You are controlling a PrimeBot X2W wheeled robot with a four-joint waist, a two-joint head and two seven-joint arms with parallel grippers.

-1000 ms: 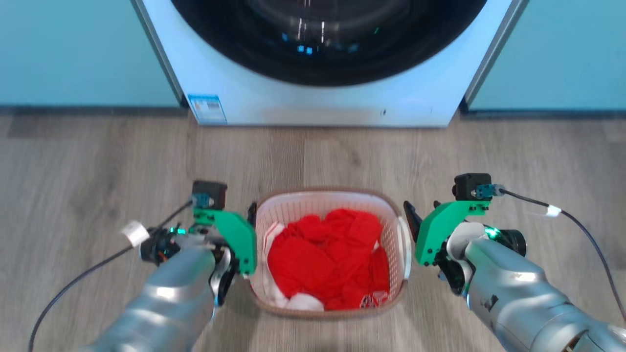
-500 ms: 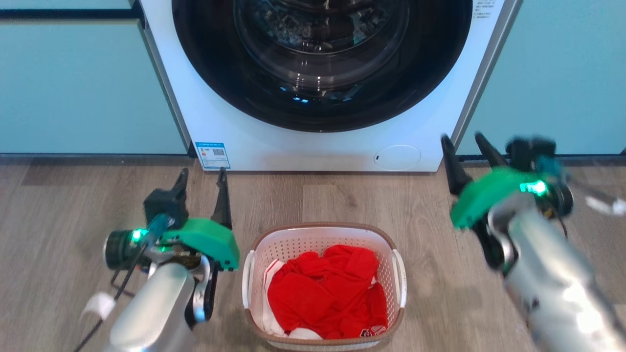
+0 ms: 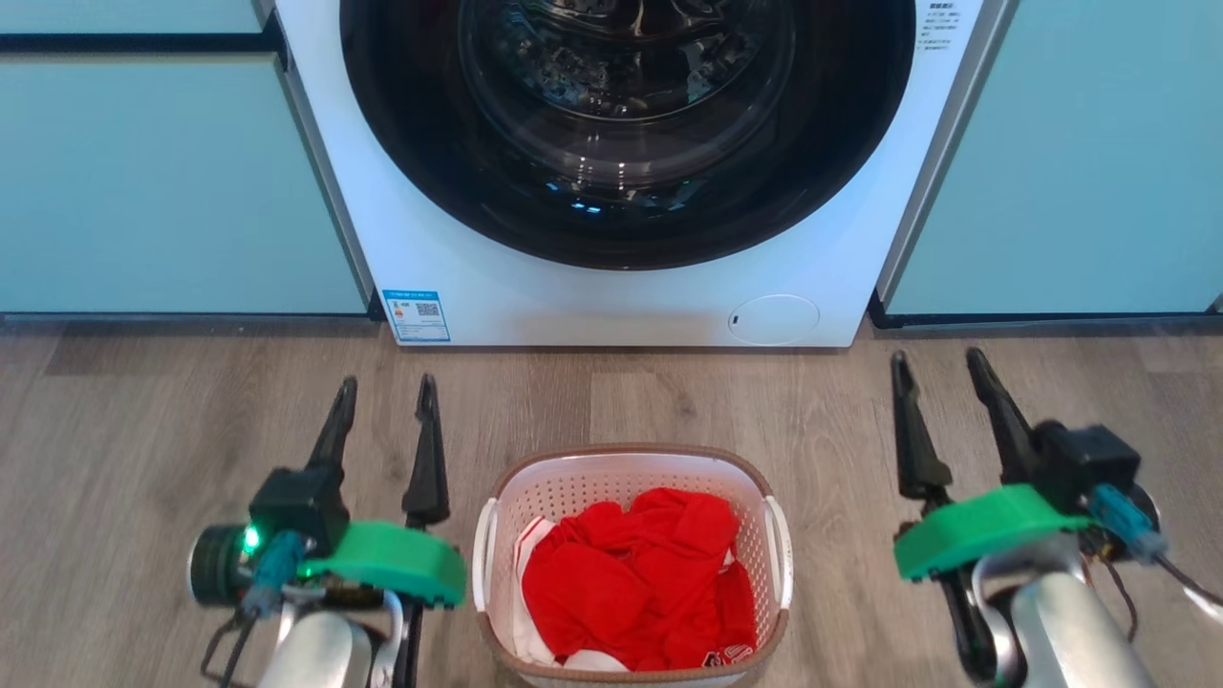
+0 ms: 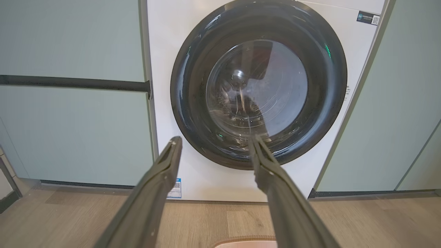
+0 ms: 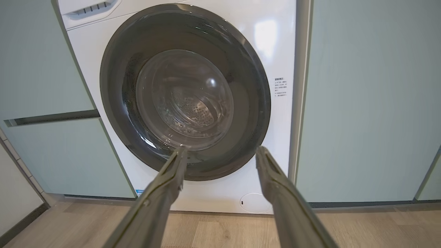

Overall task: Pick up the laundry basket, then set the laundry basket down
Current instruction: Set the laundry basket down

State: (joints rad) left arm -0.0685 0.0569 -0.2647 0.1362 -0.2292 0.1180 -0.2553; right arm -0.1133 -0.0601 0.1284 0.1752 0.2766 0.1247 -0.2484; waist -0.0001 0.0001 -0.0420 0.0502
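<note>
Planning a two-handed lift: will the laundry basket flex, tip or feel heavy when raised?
Probably fairly stiff: the laundry basket has moulded perforated plastic walls and a continuous brown rim. Likely light, since it holds just a loose heap of red clothes. Lifted by one white handle alone it would probably tip.

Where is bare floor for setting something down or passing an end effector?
Free: the floor strip between the washing machine and the laundry basket, and the patch between the basket and the right end effector. Crowded: the narrow gap between the left end effector and the basket.
</note>
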